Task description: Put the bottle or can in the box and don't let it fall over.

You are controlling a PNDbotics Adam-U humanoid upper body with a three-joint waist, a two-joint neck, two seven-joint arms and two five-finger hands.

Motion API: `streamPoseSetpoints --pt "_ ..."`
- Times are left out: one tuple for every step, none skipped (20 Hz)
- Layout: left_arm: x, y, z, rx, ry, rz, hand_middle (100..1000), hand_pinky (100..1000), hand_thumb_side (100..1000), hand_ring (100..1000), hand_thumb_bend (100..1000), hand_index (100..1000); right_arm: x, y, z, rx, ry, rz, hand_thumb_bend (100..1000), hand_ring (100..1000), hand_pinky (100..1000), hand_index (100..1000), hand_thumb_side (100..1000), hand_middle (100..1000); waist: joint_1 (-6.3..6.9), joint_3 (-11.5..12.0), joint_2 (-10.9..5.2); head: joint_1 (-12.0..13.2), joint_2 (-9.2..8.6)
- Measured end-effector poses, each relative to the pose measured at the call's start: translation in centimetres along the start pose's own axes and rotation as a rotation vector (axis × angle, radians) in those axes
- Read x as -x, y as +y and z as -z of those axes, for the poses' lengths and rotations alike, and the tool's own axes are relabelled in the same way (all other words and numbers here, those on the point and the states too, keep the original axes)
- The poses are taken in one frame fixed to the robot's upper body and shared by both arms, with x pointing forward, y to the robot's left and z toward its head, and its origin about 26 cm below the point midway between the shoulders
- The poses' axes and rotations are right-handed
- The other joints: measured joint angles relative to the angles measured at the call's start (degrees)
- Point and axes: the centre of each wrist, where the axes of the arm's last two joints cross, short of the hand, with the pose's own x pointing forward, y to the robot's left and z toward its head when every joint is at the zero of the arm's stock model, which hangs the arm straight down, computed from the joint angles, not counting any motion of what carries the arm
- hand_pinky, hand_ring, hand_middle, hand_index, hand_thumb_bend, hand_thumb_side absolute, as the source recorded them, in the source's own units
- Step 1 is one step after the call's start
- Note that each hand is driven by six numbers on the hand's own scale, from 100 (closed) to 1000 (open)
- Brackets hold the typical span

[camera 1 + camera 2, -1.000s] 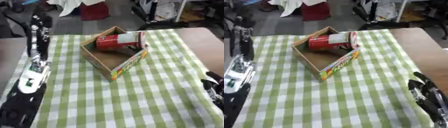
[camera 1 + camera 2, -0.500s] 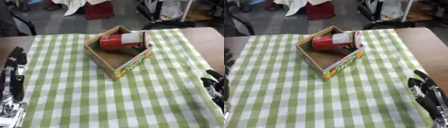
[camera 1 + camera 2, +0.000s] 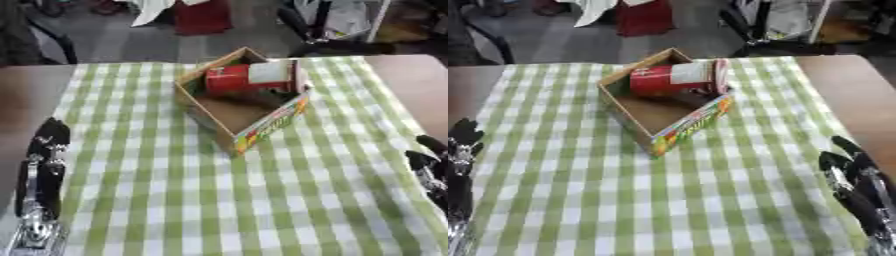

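A red can with a white label (image 3: 252, 79) lies on its side, tilted, across the far corner of an open cardboard box (image 3: 229, 113) on the green checked cloth. My left hand (image 3: 42, 170) hovers open at the lower left edge of the table, fingers pointing up, well away from the box. My right hand (image 3: 857, 189) hovers open at the lower right edge, fingers straight, holding nothing.
The checked cloth (image 3: 192, 200) covers the middle of a brown table (image 3: 411, 75). Behind the table stand a red bin (image 3: 203, 15), a dark chair (image 3: 52, 40) and other clutter on the grey floor.
My left arm has dropped from raised beside the box down to the lower left table edge. The view has shifted slightly. The can and box have stayed as they were.
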Motion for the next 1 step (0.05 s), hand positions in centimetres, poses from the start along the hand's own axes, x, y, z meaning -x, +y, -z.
streamPoseSetpoints --pt "0.01 -0.03 -0.01 0.006 -0.002 0.0 878 941 812 900 546 948 -0.01 0.0 0.01 0.0 0.0 0.0 244 858 978 936 514 945 0.04 0.0 0.03 0.0 0.08"
